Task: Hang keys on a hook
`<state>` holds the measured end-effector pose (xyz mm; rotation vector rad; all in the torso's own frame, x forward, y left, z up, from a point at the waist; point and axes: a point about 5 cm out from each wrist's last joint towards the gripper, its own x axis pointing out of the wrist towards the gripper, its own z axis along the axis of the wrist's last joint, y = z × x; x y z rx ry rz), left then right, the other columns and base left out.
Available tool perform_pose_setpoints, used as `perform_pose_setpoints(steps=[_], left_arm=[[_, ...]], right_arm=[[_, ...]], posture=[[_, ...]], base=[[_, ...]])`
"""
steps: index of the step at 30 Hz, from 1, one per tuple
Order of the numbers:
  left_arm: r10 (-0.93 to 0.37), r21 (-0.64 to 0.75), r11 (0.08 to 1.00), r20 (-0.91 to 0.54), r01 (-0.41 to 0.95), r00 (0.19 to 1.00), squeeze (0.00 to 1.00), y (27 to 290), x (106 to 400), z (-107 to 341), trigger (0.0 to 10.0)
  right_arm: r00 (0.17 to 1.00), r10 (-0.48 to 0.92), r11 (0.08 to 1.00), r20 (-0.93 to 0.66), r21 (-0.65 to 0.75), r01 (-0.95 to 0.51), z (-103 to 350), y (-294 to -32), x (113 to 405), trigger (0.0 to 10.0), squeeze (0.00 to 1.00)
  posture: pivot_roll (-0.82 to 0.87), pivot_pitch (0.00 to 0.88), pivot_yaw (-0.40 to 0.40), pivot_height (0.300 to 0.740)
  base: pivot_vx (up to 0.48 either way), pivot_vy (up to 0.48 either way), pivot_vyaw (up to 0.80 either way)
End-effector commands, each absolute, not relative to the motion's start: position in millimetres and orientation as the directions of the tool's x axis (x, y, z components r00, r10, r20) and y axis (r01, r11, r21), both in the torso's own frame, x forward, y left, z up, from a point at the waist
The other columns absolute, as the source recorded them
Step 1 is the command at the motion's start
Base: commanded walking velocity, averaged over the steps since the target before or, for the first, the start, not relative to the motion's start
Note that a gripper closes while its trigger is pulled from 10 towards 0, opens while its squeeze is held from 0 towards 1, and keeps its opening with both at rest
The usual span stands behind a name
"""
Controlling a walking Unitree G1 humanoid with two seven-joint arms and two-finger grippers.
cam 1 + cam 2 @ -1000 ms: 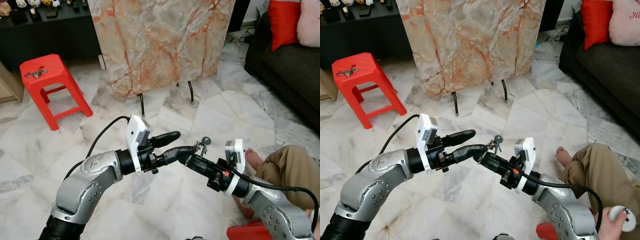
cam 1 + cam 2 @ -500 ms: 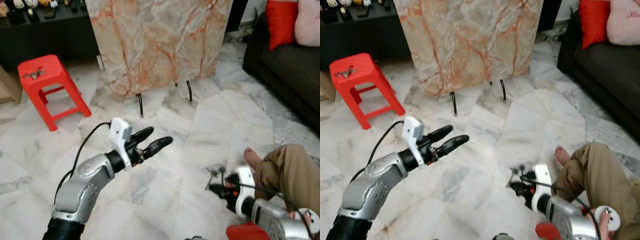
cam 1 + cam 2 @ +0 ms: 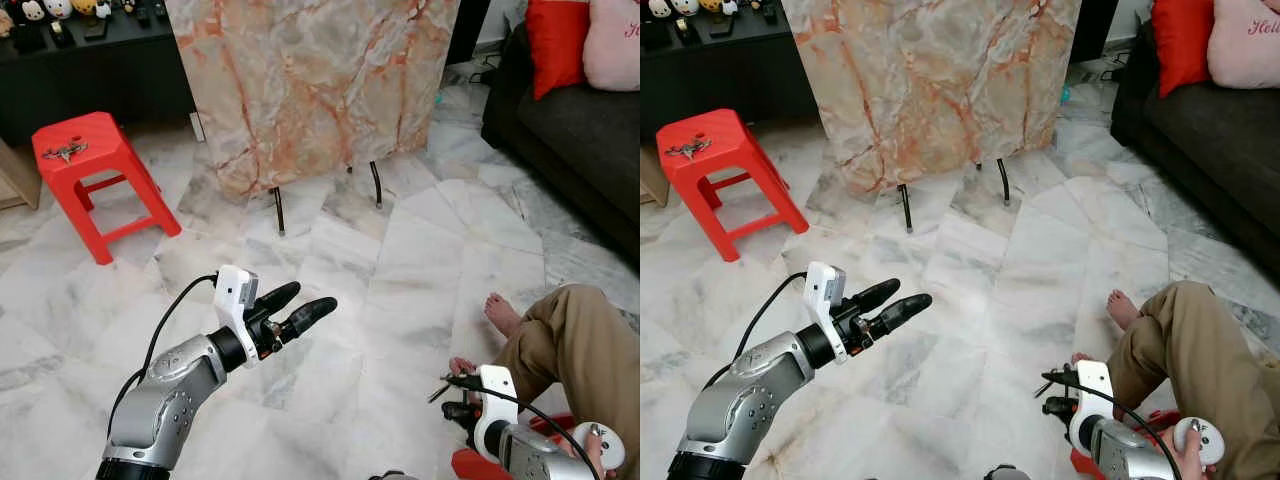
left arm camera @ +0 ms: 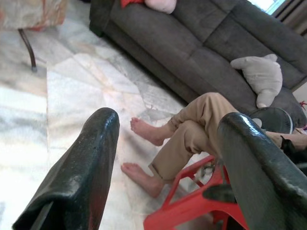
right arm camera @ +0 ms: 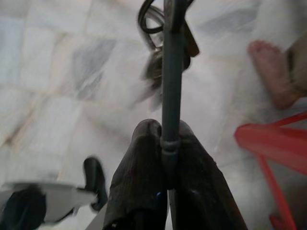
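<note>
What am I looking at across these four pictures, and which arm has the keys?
The two wide pictures come from the robot's head, looking down at a marble floor. The silver left arm reaches forward, its left gripper open with nothing between its two black fingers. The right gripper, low near a seated person's bare feet, is shut on a thin dark key on a ring with other keys. The close-ups come from wrist cameras looking along each gripper's fingers. Another bunch of keys lies on the red plastic stool.

White marble floor (image 3: 420, 250), leaning marble slab (image 3: 310, 80), red plastic stool (image 3: 85, 165), dark grey sofa (image 3: 580, 130), red cushion (image 3: 553, 45)
</note>
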<state>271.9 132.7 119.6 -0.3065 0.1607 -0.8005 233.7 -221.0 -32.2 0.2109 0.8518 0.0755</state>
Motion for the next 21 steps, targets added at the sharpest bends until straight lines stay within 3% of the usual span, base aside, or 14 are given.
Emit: perform_pose_setpoints(steps=[1,2,4,9,21], left_arm=[[-0.709,-0.343,0.673,-0.048,0.655,0.704,0.00,137,270,111,10.0],[-0.682,-0.347,0.704,-0.088,0.620,0.726,0.00,140,270,98,10.0],[-0.662,-0.345,0.725,-0.110,0.596,0.741,0.00,142,270,92,10.0],[-0.541,-0.327,0.826,-0.226,0.460,0.810,0.00,157,268,59,10.0],[-0.403,-0.305,0.905,-0.391,0.296,0.827,0.00,173,253,7,10.0]], right_arm=[[0.666,0.096,0.982,-0.740,0.178,0.056,-34,-226,233,0.0,0.00],[0.703,0.020,0.997,-0.711,0.065,0.036,-28,-229,241,0.0,0.00],[0.731,0.006,0.999,-0.682,0.036,0.025,-23,-228,247,0.0,0.00],[0.812,0.025,0.995,-0.584,0.092,0.035,-4,-219,266,0.0,0.00],[0.846,0.012,0.991,-0.533,0.116,0.060,15,-212,284,0.0,0.00]], posture=[[-0.17,0.162,-0.017,0.727],[-0.17,0.161,-0.017,0.727],[-0.17,0.161,-0.016,0.727],[-0.17,0.159,-0.017,0.727],[-0.18,0.151,-0.020,0.727]], base=[[0.000,0.000,0.00],[0.000,0.000,0.00],[0.000,0.000,0.00],[0.000,0.000,0.00],[0.000,0.000,0.00]])
